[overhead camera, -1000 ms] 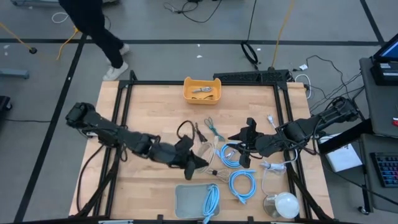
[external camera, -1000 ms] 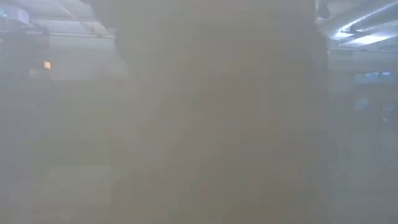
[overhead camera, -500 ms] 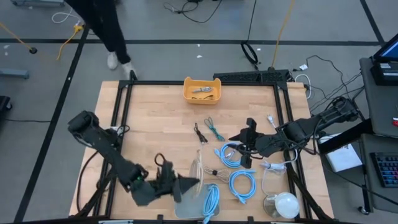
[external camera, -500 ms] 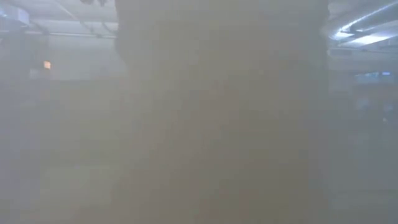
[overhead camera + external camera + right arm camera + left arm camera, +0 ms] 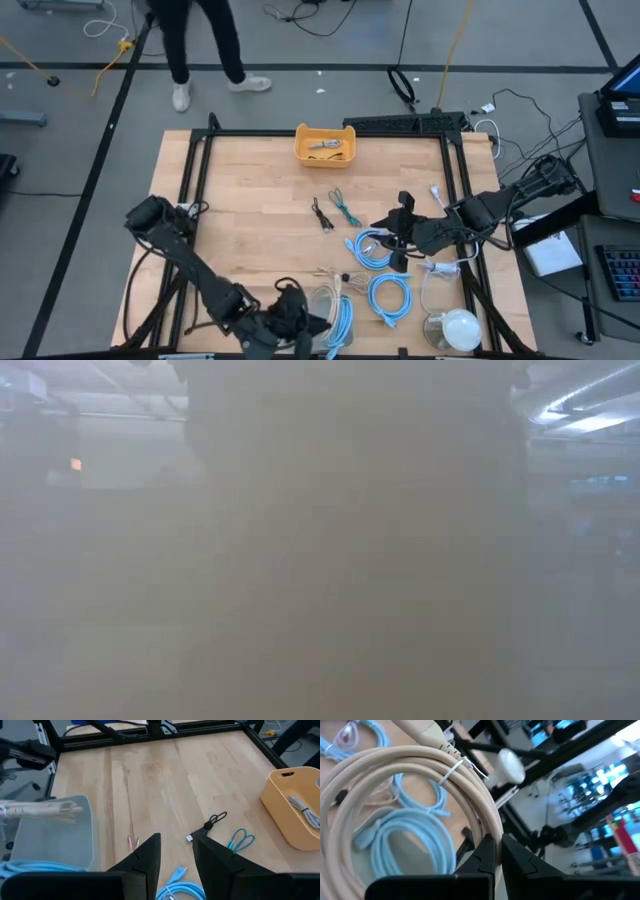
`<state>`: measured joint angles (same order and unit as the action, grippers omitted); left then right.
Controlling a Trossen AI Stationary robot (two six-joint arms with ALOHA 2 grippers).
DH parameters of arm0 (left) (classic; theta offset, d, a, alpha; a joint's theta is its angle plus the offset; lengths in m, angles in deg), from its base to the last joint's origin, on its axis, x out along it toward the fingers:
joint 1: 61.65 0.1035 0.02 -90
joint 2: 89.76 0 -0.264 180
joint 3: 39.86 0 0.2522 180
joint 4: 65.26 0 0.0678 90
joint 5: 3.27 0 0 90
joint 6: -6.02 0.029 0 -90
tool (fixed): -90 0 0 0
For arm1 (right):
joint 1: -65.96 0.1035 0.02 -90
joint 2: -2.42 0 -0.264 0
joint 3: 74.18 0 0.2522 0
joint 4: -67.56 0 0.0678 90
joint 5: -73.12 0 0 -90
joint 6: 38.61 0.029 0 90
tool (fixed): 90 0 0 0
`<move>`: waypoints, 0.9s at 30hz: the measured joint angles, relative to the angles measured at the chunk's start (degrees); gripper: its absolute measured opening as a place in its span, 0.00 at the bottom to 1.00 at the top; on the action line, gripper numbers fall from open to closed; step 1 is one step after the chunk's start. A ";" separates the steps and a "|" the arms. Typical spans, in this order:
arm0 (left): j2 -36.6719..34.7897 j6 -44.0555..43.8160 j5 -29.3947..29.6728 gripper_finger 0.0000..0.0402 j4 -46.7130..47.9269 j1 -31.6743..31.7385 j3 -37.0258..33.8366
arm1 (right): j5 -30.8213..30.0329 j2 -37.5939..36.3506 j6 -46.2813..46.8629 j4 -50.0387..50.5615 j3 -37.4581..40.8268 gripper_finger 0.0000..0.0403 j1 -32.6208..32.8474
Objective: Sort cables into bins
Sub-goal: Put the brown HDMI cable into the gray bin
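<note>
A coiled beige cable point(image 5: 326, 299), bound with a white tie point(image 5: 453, 770), hangs over the pale grey bin point(image 5: 56, 841) at the table's near edge, with my left gripper point(image 5: 312, 322) shut on it. A light-blue cable point(image 5: 342, 322) lies in that bin. My right gripper point(image 5: 176, 851) hovers open at mid-right, above more light-blue coils point(image 5: 372, 250) and with nothing between its fingers. A short black cable point(image 5: 321, 213) and a teal one point(image 5: 345, 208) lie mid-table. The orange bin point(image 5: 325, 143) at the far edge holds a grey cable point(image 5: 300, 810). The low view shows only haze. My left gripper pinches the bundled strands on one side of the beige coil's loop point(image 5: 489, 827) between its two fingers. The fingers come from the table's left, slanting slightly down, and lie across the strands. The coil is lifted, reaching out beyond the fingertips, lying nearly level over the grey bin.
Another light-blue coil point(image 5: 390, 297) lies near the front right, beside a round white dome point(image 5: 455, 328) and a loose white cord point(image 5: 440, 268). A black frame point(image 5: 200, 150) borders the table. A person walks on the floor beyond the far edge.
My left gripper has swung from the table's middle toward the near edge and slightly down, staying shut on the beige coil. The coil has travelled with it, clear of the table, and now hangs over the grey bin. My right arm has kept still.
</note>
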<state>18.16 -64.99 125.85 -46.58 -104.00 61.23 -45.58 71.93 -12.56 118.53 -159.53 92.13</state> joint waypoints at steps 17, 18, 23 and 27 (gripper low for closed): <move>1.67 -4.77 4.11 0.02 -15.19 -1.92 -3.34 | 3.18 0.00 -1.90 1.68 0.00 0.27 0.23; 1.60 -5.21 4.78 0.02 -15.09 -2.20 -3.34 | 3.21 0.00 -1.90 1.69 0.00 0.27 0.24; 1.64 -7.16 5.31 0.02 -14.90 -2.35 -3.34 | 3.18 0.00 -1.52 0.44 0.00 0.27 0.24; 1.62 -7.81 4.47 0.02 -14.99 -2.29 -3.34 | 3.17 0.00 -1.49 0.31 0.00 0.27 0.24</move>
<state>19.78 -72.80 130.32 -61.57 -106.29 57.88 -42.42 71.93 -14.05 118.84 -159.53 92.37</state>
